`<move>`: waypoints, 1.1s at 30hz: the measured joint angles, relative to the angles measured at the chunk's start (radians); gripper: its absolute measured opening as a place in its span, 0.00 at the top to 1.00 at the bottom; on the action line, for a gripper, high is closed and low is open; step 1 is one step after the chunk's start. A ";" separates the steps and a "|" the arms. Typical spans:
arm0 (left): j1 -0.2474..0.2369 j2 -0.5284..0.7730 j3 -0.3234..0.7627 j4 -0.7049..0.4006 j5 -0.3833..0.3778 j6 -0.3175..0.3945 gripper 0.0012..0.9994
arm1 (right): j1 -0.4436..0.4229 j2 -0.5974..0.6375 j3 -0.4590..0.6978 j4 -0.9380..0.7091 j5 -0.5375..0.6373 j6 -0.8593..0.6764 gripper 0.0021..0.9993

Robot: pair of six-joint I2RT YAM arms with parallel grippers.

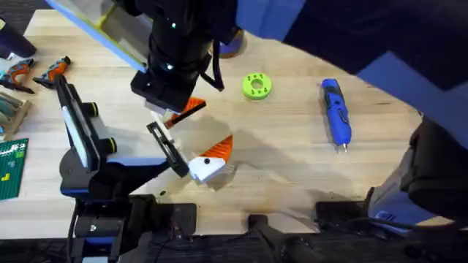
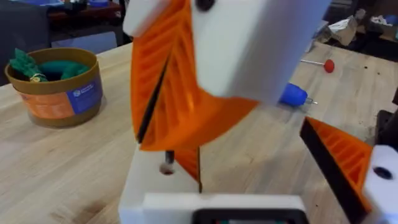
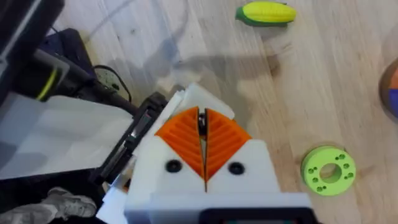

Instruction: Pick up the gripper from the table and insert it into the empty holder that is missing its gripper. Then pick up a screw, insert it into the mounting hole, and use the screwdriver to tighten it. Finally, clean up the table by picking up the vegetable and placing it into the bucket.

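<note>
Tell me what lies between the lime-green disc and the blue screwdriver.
Nothing. In the overhead view, the stretch of table between the green disc and the screwdriver is bare wood.

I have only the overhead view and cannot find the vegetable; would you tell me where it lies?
Observer: In the right wrist view the vegetable lies on its side on the bare table, apart from the green disc.
Operator: Thank you. Is the bucket upright?
Observer: Yes. The left wrist view shows the bucket standing upright on the table.
Operator: Is anything in it?
Observer: Something green sits inside; I cannot tell what.
</note>
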 joint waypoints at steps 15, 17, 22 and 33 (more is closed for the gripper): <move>0.000 0.000 0.000 0.000 0.000 0.000 0.01 | 0.000 0.000 0.000 0.000 0.000 -0.011 1.00; 0.000 0.000 0.000 0.000 0.000 0.000 0.01 | 0.000 0.000 0.000 0.000 0.000 -0.012 1.00; 0.000 0.000 0.000 0.000 0.000 0.000 0.01 | 0.000 0.000 0.000 -0.003 0.000 -0.015 1.00; 0.000 0.000 0.000 0.000 0.000 0.000 0.01 | 0.000 0.000 -0.002 -0.003 0.000 -0.015 1.00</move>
